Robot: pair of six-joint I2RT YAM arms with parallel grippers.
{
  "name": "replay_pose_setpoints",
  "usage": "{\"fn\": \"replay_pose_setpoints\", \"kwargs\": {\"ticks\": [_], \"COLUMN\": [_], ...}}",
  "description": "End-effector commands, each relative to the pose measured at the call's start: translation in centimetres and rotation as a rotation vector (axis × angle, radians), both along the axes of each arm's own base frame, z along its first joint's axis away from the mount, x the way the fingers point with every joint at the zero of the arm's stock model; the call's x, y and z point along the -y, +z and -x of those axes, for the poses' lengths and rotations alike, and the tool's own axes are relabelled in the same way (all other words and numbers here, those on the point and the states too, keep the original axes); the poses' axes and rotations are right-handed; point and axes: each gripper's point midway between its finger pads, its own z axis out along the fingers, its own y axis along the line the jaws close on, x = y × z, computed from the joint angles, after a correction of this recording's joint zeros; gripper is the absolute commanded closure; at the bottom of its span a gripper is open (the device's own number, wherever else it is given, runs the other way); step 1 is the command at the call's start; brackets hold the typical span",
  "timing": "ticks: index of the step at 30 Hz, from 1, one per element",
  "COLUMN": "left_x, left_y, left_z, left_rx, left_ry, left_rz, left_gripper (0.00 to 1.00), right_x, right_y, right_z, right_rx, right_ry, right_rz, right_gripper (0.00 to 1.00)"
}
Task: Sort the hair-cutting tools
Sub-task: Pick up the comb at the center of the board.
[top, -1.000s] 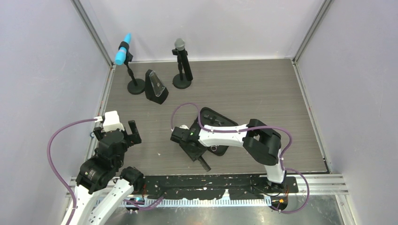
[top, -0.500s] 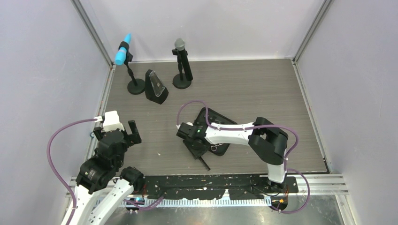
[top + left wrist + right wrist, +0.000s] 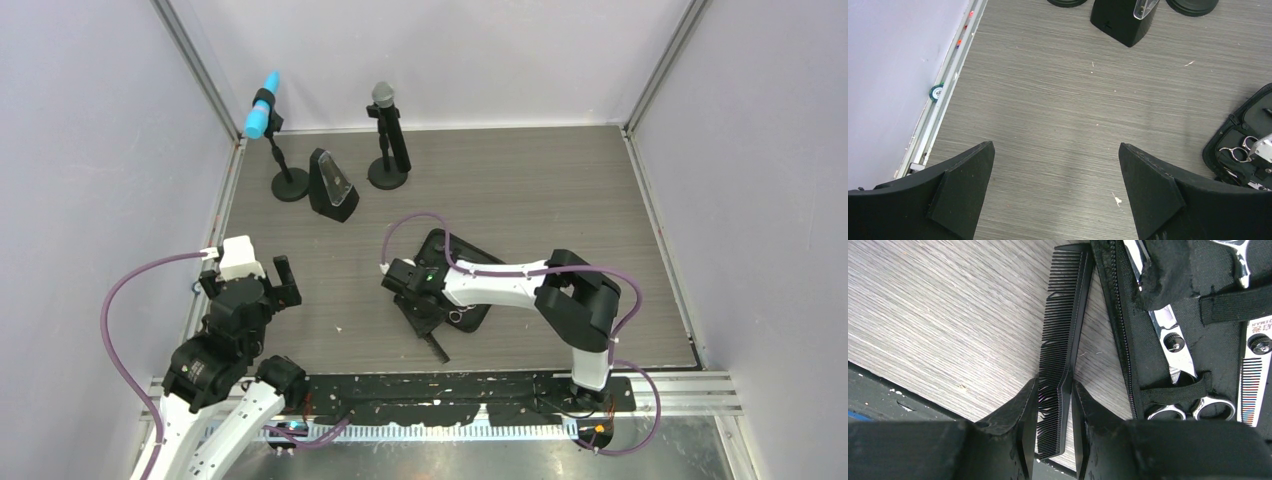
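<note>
Nearly closed, the right end effector (image 3: 1054, 387) pinches the middle of the comb (image 3: 1067, 310), which lies on the bench (image 3: 948, 315), pointing straight away alongside the pouch (image 3: 1120, 325).

**Item counts**

Two scissors, one (image 3: 1168, 330) beside the other (image 3: 1259, 342), both in the pouch. One comb (image 3: 1065, 325). One pouch (image 3: 1220, 355). Two mics: blue mic (image 3: 262, 108), grey mic (image 3: 382, 95). One black wedge (image 3: 330, 185). Two grippers: left gripper (image 3: 1056, 145), right gripper (image 3: 1054, 385). Clips can't be made out, so not counted.
</note>
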Motion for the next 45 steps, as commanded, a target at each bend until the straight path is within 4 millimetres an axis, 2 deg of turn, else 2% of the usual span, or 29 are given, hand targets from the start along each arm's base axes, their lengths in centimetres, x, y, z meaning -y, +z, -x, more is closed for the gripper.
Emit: {"fn": "replay_pose_setpoints", "kwargs": {"ticks": [1, 7, 10, 17, 19, 23, 26, 32, 37, 45], "left_x": [0.1, 0.7, 2.8, 11.1, 13.4, 18.0, 20.1, 22.9, 24.1, 26.0], "left_y": [0.6, 0.5, 0.2, -4.6, -6.3, -8.3, -10.1, -12.6, -14.6, -18.3], "left_z": [-0.6, -0.5, -0.2, -0.3, -0.5, -1.3, -1.7, -3.4, -4.8, -5.0], "left_rx": [0.027, 0.021, 0.0, -0.223, -0.3, -0.399, -0.479, -0.577, -0.617, -0.728], "left_ry": [-0.001, -0.023, -0.089, -0.259, -0.303, -0.39, -0.401, -0.385, -0.34, -0.294], "left_rz": [-0.001, 0.027, 0.138, 0.503, 0.582, 0.768, 0.854, 0.936, 0.962, 1.01], "left_gripper": [0.0, 0.0, 0.0, 0.02, 0.06, 0.17, 0.22, 0.32, 0.44, 0.6], "right_x": [1.7, 1.5, 1.5, 0.7, 0.6, 0.5, 0.3, 0.3, 0.3, 0.3], "right_y": [-1.3, -0.4, -0.5, -0.6, -0.7, -0.9, -0.9, -1.3, -1.5, -1.6], "right_z": [0.5, 0.0, 0.0, 0.3, 0.4, 0.5, 0.6, 0.6, 0.7, 0.5], "right_rx": [-0.036, -0.083, -0.099, -0.124, -0.13, -0.134, -0.132, -0.134, -0.138, -0.134], "right_ry": [0.007, 0.0, -0.001, 0.022, 0.028, 0.038, 0.043, 0.051, 0.053, 0.052], "right_rz": [0.027, -0.078, -0.107, -0.176, -0.185, -0.201, -0.213, -0.218, -0.224, -0.224], "right_gripper": [0.9, 0.9, 0.91, 0.91, 0.91, 0.91, 0.91, 0.91, 0.91, 0.91]}}
